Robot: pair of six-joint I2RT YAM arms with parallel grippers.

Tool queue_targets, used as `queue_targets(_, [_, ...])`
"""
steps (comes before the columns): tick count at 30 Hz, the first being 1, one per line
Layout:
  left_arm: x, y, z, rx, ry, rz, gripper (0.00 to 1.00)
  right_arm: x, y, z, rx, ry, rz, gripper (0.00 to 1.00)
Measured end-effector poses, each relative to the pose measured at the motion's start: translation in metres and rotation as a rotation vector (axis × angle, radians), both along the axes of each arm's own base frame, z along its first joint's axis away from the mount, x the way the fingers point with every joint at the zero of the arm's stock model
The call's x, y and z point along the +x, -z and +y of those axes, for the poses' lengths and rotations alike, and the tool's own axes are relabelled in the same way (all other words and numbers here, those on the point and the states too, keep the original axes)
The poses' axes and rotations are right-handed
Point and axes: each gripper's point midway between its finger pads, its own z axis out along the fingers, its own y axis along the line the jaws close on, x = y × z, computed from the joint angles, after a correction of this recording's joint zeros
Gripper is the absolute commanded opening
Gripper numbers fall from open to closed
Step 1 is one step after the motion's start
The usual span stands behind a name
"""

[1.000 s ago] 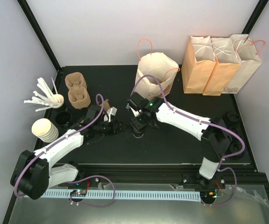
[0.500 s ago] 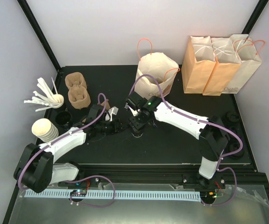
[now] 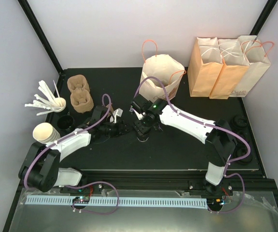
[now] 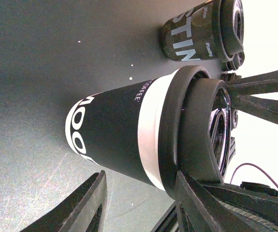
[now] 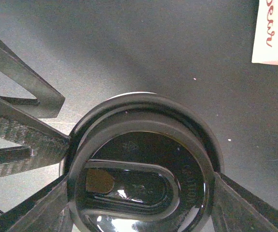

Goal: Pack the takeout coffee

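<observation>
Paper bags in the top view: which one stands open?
The lone bag at centre back, mouth spread wide; the other three bags at the right stand upright in a row.

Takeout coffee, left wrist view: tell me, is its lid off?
No, a black lid sits over the rim of the takeout coffee, just past the white band at its top.

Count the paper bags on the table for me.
4. An open bag stands back centre; in the back-right row stand the left bag, middle bag and right bag. Others could hide behind them.
</observation>
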Motion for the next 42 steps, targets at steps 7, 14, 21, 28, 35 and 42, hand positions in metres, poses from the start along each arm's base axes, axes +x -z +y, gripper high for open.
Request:
queue_targets(7, [0.004, 0.001, -0.004, -0.015, 0.015, 0.009, 0.43, 0.002, 0.001, -0.003, -0.007, 0.007, -0.002, 0.72])
queue_targets(14, [0.007, 0.001, -0.006, -0.017, 0.024, 0.021, 0.45, 0.004, 0.001, -0.005, -0.01, 0.006, -0.002, 0.72])
queue_targets(21, [0.025, -0.006, -0.007, -0.011, -0.002, -0.008, 0.45, 0.002, 0.002, -0.003, -0.001, -0.013, 0.0, 0.69])
queue_targets(28, [0.038, -0.014, -0.011, -0.023, -0.005, -0.04, 0.43, -0.001, 0.003, 0.001, 0.017, -0.04, 0.008, 0.69])
queue_targets(35, [0.045, -0.002, -0.015, -0.017, 0.001, -0.018, 0.4, -0.003, 0.002, 0.001, 0.018, -0.047, 0.011, 0.69])
queue_targets(42, [0.048, -0.001, -0.019, -0.033, 0.026, -0.031, 0.37, -0.003, 0.003, 0.001, 0.016, -0.047, 0.011, 0.69])
